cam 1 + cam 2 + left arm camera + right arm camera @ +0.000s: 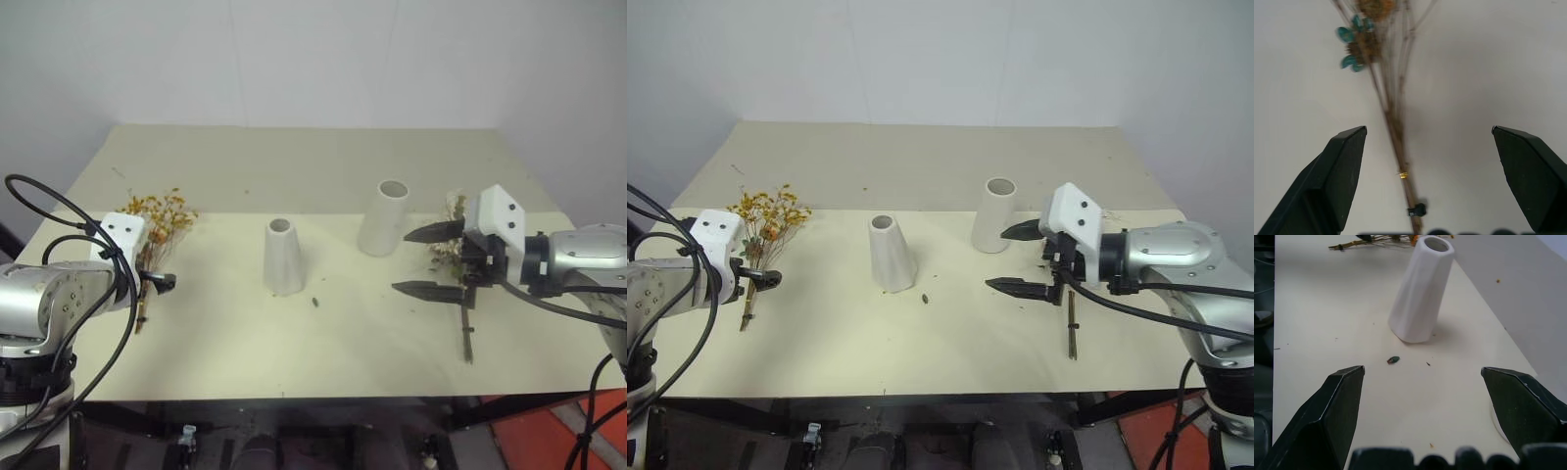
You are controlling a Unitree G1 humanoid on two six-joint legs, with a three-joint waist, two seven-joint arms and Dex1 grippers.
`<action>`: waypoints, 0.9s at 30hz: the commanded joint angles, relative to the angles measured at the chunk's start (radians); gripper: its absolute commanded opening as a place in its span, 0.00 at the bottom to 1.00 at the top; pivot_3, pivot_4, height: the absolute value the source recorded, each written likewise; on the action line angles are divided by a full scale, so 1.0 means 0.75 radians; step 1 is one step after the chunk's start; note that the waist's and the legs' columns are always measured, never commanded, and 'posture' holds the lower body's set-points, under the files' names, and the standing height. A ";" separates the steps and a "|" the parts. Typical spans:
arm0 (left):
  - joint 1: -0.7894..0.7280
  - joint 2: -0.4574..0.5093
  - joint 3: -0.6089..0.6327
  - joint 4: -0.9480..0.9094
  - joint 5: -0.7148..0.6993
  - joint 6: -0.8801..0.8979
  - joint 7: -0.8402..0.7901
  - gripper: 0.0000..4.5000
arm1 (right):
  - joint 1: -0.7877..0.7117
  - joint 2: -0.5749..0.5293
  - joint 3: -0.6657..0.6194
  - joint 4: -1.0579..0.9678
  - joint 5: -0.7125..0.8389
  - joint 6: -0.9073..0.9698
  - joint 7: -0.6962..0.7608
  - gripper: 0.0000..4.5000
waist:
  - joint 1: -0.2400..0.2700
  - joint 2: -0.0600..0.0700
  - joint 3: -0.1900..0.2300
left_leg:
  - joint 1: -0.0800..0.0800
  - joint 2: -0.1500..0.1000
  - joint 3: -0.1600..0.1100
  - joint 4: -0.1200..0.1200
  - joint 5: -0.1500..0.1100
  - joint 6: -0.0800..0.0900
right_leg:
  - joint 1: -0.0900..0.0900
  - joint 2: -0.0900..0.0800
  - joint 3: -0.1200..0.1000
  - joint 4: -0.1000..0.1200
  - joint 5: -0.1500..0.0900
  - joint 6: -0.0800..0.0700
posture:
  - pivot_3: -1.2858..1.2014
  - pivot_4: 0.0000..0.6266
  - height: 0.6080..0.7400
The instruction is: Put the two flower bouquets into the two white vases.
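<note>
The spray of yellow-orange dried flowers point(770, 217) is lying flat on the table point(921, 157), its blooms pointing toward the far side and its thin brown stems point(1396, 132) running back toward the near edge. The left gripper point(1430, 181) is hovering right over those stems with its fingers spread wide and nothing between them; in the left wrist view the stems are passing between the two black fingers, nearer to one of them, without touching either. A small gold tie point(1403, 174) is binding the stems close to the gripper.

The second bouquet point(453, 235) is lying on the other side of the table, mostly hidden behind the right gripper point(1012, 258); its cream sprigs are showing just beyond the gripper and its dark stems point(1072, 328) are trailing toward the near edge, under and just behind the gripper. The right gripper is hanging above the table with its fingers wide apart and empty, pointing toward the middle of the table.

The shorter cone vase point(889, 254) is standing upright ahead of the right gripper's fingertips, between the two grippers. The taller wide-mouthed vase point(994, 214) is standing upright just beyond the right gripper's far finger. Both vases are empty. A small dark speck point(1393, 360) is lying on the table between the cone vase and the right gripper.
</note>
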 commanded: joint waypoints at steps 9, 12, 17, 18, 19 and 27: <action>-0.156 0.061 -0.073 0.281 0.045 -0.032 0.063 1.00 | 0.018 0.012 -0.012 -0.057 -0.010 0.058 -0.050 1.00 | 0.027 0.000 0.000 | -0.001 -0.001 0.000 0.000 0.000 0.000 | -0.001 0.000 0.000 0.001 0.000 -0.001 | 0.52 0.24 1.00; -0.252 0.003 -0.158 0.416 0.100 -0.144 -0.017 1.00 | 0.034 -0.004 -0.041 -0.083 -0.002 0.087 -0.064 1.00 | 0.033 0.000 0.000 | -0.001 -0.002 0.000 0.001 0.000 0.000 | 0.000 -0.001 -0.001 0.000 0.001 -0.001 | 0.52 0.24 1.00; -0.345 -0.058 -0.236 0.630 0.203 -0.293 -0.105 1.00 | 0.064 -0.036 -0.087 -0.110 0.011 0.126 -0.077 1.00 | 0.024 0.000 0.000 | -0.004 -0.002 0.001 0.001 0.000 0.000 | -0.003 -0.001 0.000 -0.001 0.001 -0.002 | 0.52 0.24 1.00; -0.366 -0.078 -0.241 0.702 0.237 -0.335 -0.097 1.00 | 0.070 -0.041 -0.094 -0.117 0.015 0.134 -0.080 1.00 | 0.024 -0.001 0.000 | -0.006 -0.002 0.001 0.001 0.000 0.000 | -0.005 -0.001 0.000 0.000 0.002 -0.003 | 0.52 0.24 1.00; -0.382 -0.093 -0.242 0.757 0.265 -0.369 -0.096 1.00 | 0.077 -0.046 -0.103 -0.123 0.019 0.141 -0.083 1.00 | 0.023 -0.001 0.000 | -0.007 -0.002 0.001 0.002 0.000 0.000 | -0.006 -0.001 0.000 0.001 0.002 -0.003 | 0.52 0.24 1.00; -0.454 -0.182 -0.271 1.040 0.391 -0.536 -0.181 0.86 | 0.097 -0.067 -0.137 -0.160 0.042 0.190 -0.113 1.00 | 0.025 -0.001 -0.001 | -0.011 -0.002 0.001 0.003 0.000 0.000 | -0.010 -0.001 0.000 0.002 0.004 -0.005 | 0.52 0.24 1.00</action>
